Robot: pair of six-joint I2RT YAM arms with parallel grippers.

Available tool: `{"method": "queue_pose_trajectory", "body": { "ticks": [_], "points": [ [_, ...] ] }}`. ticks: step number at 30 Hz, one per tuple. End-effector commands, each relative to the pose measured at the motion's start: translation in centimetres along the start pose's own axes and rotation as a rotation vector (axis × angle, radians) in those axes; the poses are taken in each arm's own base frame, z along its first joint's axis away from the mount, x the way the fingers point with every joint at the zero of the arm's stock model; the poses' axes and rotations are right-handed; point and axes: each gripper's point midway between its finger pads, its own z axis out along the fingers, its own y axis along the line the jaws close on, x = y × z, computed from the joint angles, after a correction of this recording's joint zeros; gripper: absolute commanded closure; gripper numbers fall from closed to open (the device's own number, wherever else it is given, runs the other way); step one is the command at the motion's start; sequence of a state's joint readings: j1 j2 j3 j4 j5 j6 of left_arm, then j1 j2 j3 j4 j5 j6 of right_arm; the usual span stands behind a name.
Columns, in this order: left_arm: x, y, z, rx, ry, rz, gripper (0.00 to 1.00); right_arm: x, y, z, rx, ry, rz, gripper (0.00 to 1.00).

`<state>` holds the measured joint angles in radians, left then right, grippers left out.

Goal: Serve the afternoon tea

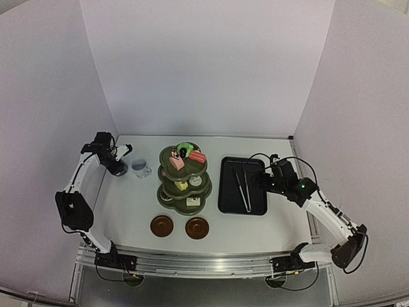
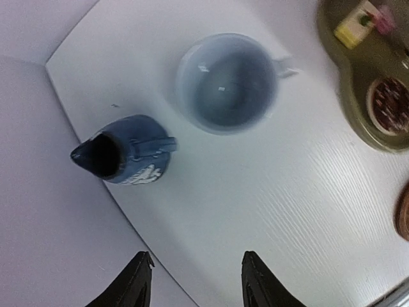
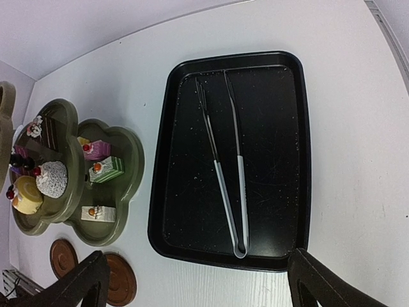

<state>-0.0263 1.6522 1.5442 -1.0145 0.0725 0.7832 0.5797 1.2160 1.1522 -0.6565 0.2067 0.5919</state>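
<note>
We see left hand (image 2: 197, 257) half open, empty, dark-blue jug (image 2: 124, 150) just ahead; right hand (image 3: 197, 256) wide open, empty, tongs (image 3: 227, 173) ahead.

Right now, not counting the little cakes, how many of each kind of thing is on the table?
Green stand: 1
Brown coasters: 2
Pale blue cup: 1
Dark blue jug: 1
Black tray: 1
Tongs: 1
Total: 7

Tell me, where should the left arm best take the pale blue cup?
Probably its rim, from above: the pale blue cup stands upright with an open, empty mouth, so one jaw can go inside the wall, one outside, away from its small handle.
</note>
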Motion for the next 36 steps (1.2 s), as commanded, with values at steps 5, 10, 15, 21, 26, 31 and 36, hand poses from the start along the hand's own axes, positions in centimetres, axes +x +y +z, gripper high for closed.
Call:
{"method": "queue_pose_trajectory", "body": {
  "ticks": [5,10,15,21,26,31,36],
  "points": [
    [0.1,12.4,3.0,-0.294,0.008,-0.422,0.45,-0.2,0.5,-0.8,-0.025,-0.010,0.005,0.06],
    [0.1,15.9,5.4,-0.343,0.001,-0.556,0.47,-0.1,0.4,-0.7,-0.022,-0.008,0.009,0.06],
    [0.6,17.7,7.8,-0.390,0.021,-0.638,0.45,0.1,0.5,-0.5,-0.026,0.005,0.013,0.06],
    [1.3,18.2,9.8,-0.399,0.017,-0.783,0.58,0.2,0.5,-0.5,-0.024,0.008,0.021,0.06],
    [1.1,17.2,11.0,-0.343,-0.008,-0.830,0.57,0.3,0.5,-0.3,-0.022,0.015,0.024,0.05],
    [2.5,16.8,12.9,-0.349,0.046,-0.859,0.58,0.2,0.7,-0.1,-0.024,0.021,0.021,0.05],
    [3.0,16.0,14.2,-0.317,0.064,-0.901,0.64,0.0,0.9,-0.2,-0.028,0.019,0.021,0.05]
  ]
}}
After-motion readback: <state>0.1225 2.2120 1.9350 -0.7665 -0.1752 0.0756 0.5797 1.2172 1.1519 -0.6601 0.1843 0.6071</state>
